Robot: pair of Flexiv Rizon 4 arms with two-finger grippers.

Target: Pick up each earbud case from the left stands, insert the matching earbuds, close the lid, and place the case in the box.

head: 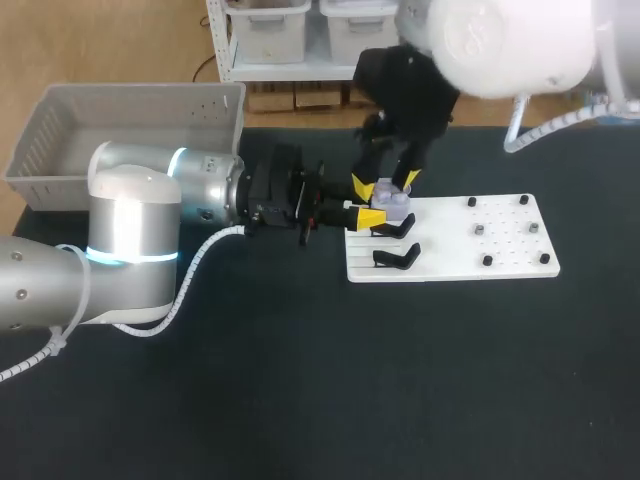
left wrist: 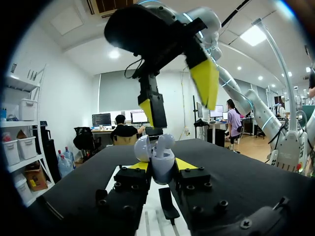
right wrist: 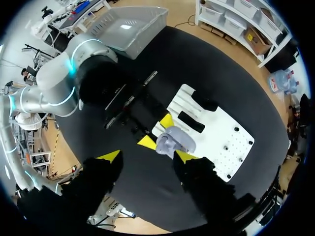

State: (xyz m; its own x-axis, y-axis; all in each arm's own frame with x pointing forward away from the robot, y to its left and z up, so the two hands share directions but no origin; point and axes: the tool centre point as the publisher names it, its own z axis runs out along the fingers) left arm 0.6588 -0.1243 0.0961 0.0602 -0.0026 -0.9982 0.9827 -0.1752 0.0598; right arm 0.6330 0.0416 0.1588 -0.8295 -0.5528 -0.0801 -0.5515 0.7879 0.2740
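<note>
Right now the left tool (left wrist: pixel 162 165) is clamped on the open case (head: pixel 391 203), lid up. The right tool (right wrist: pixel 147 156) hangs just above the case, fingers apart.

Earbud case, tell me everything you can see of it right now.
The case is small, rounded, pale and glossy, like plastic. It sits upright with its lid swung open to one side and an earbud standing up in it. The left gripper clamps it from two sides with its yellow tips, over the left end of the white board, near the black stands. The right gripper hangs open above, not touching it.
</note>
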